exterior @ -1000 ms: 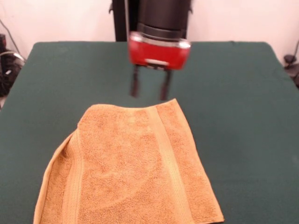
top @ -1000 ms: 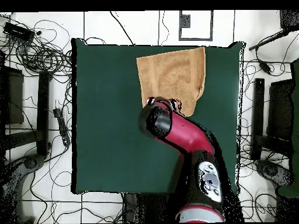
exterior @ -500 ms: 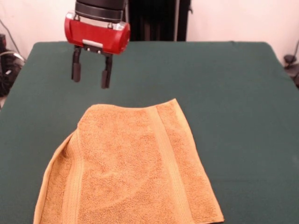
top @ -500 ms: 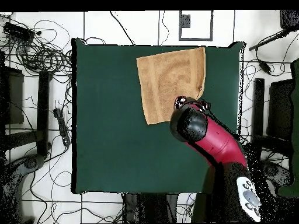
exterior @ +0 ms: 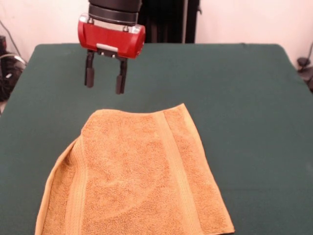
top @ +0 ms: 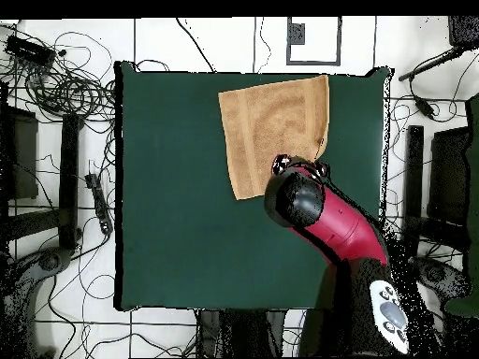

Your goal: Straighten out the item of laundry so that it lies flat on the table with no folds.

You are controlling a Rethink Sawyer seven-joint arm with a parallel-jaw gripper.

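The item of laundry [exterior: 137, 176], a golden-orange towel, lies on the green table [exterior: 244, 98] at the near side of the front view. A ribbed band runs down it. Its left edge is folded over on itself, and the rest lies fairly flat. My gripper [exterior: 104, 87] hangs open and empty above the table, just beyond the towel's far left corner, touching nothing. In the overhead view the towel [top: 271, 122] sits at the table's [top: 168, 187] top edge, and the red arm [top: 295, 198] covers the spot beside its lower right corner.
Tangled cables [top: 56, 84] and dark stands [top: 70, 178] surround the table on the floor. Black gear [exterior: 7, 63] shows past the table's left edge in the front view. The towel's near end reaches the picture's bottom edge.
My gripper swung from behind the towel's far edge out to the left, then came back slightly right, ending a little higher than it began. It stayed open. The towel has not moved.
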